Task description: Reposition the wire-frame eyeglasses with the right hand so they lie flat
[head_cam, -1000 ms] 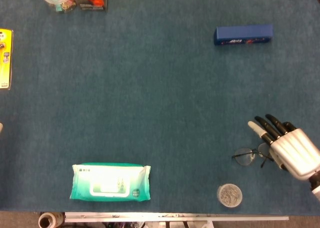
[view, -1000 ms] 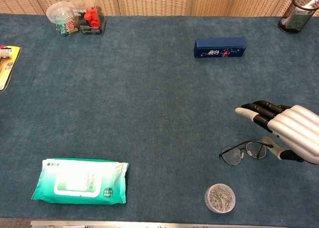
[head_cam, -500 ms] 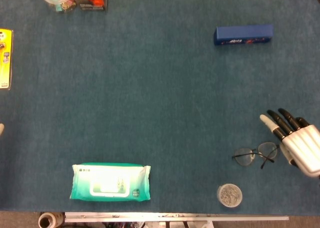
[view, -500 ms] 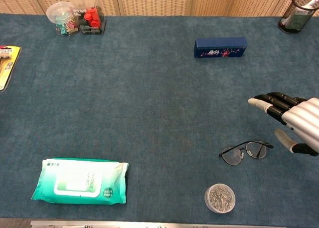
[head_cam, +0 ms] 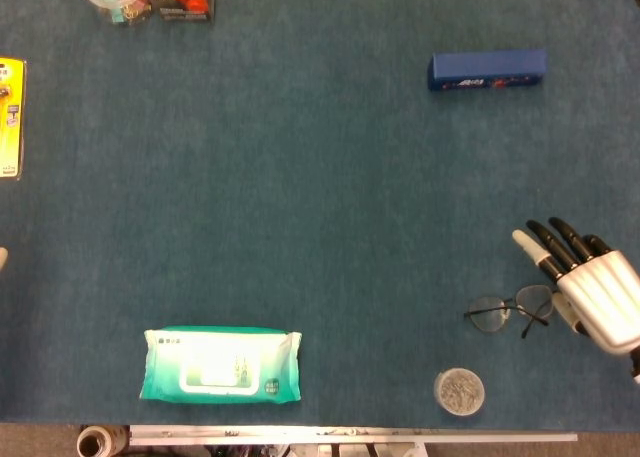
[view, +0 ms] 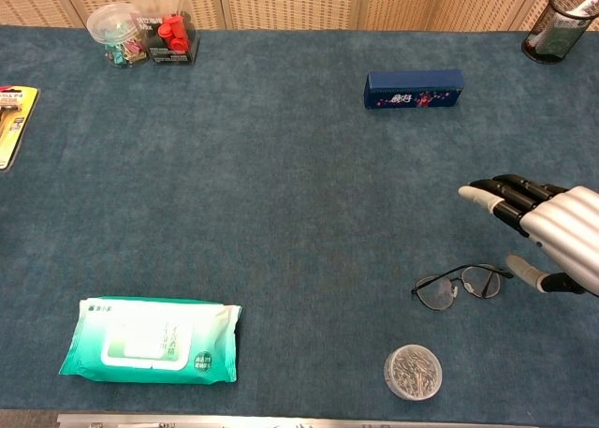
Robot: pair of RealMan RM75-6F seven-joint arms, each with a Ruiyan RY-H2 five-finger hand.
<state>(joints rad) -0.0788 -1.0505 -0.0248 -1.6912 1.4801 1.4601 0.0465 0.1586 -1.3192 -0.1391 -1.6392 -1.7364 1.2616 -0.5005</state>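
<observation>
Eyeglasses (view: 460,286) just left of right hand (view: 552,236), round tin (view: 412,372) before them

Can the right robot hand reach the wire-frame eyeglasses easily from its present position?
Probably yes. The right robot hand is open just beside the eyeglasses, nothing lies between them, and the small round container sits nearer the table edge, out of the way.

no text can be read with certainty in either view. the blue box (view: 414,89) at the far right of the table carries a small red and white mark on its long side, too blurred to make out. the green wipes pack (view: 151,340) at the near left has a white label and a small round dark seal with tiny characters that stay illegible, and the yellow package (view: 14,117) at the far left edge shows print too small to read.
</observation>
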